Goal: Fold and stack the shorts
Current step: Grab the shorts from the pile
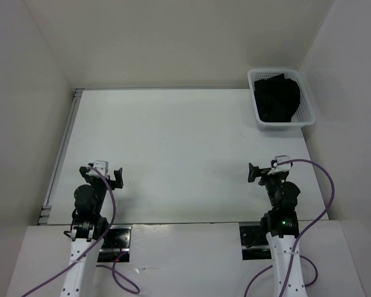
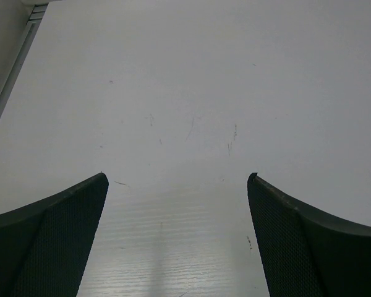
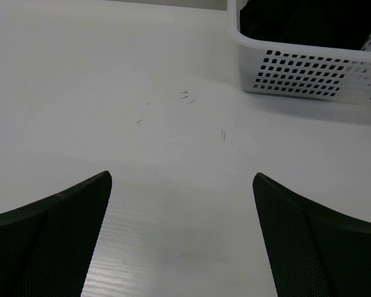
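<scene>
The black shorts (image 1: 276, 97) lie bunched inside the white mesh basket (image 1: 307, 105) at the table's far right corner; in the right wrist view the shorts (image 3: 306, 21) show over the basket's wall (image 3: 309, 71). My left gripper (image 1: 109, 174) hovers low over the near left of the table, open and holding nothing. My right gripper (image 1: 261, 172) sits at the near right, well short of the basket, also open and holding nothing. In the wrist views, only bare tabletop lies between the left gripper's (image 2: 178, 179) jaws and between the right gripper's (image 3: 182, 176) jaws.
White walls enclose the table on the left, back and right. A metal rail (image 1: 63, 148) runs along the table's left edge. Purple cables (image 1: 324, 185) loop beside both arms. The white tabletop (image 1: 185, 142) carries a few faint scuff marks.
</scene>
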### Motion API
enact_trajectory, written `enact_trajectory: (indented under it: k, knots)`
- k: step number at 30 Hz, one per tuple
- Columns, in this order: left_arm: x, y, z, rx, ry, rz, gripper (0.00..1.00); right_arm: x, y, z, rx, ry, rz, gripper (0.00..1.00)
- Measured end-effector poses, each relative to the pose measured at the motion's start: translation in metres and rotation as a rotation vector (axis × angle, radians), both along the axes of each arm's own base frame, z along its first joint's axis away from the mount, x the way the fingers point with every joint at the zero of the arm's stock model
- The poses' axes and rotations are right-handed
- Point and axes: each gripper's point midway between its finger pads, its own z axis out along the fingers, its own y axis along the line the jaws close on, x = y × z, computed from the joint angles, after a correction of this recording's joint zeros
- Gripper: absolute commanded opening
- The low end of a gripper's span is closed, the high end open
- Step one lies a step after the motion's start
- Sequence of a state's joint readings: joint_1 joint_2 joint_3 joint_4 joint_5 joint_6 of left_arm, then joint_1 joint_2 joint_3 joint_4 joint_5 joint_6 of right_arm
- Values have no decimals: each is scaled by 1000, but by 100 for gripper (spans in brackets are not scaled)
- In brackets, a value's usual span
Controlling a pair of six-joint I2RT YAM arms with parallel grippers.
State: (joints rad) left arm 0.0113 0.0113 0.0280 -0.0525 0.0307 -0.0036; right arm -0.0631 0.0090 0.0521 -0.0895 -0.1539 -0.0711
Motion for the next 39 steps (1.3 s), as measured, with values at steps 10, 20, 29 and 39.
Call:
enact_trajectory:
  k: [10, 20, 29, 39]
  knots:
    - [-1, -12, 0, -6, 0, -68, 100, -1, 6, 0, -68, -8, 55, 100]
    - [-5, -55, 34, -10, -131, -321, 100, 0, 39, 44, -980, -389, 374, 100]
    - [18, -79, 141, -16, -127, -457, 100, 5, 55, 197, -779, -508, 365, 100]
    - [118, -125, 57, -106, 519, -531, 100, 226, -3, 186, -145, 154, 2, 86]
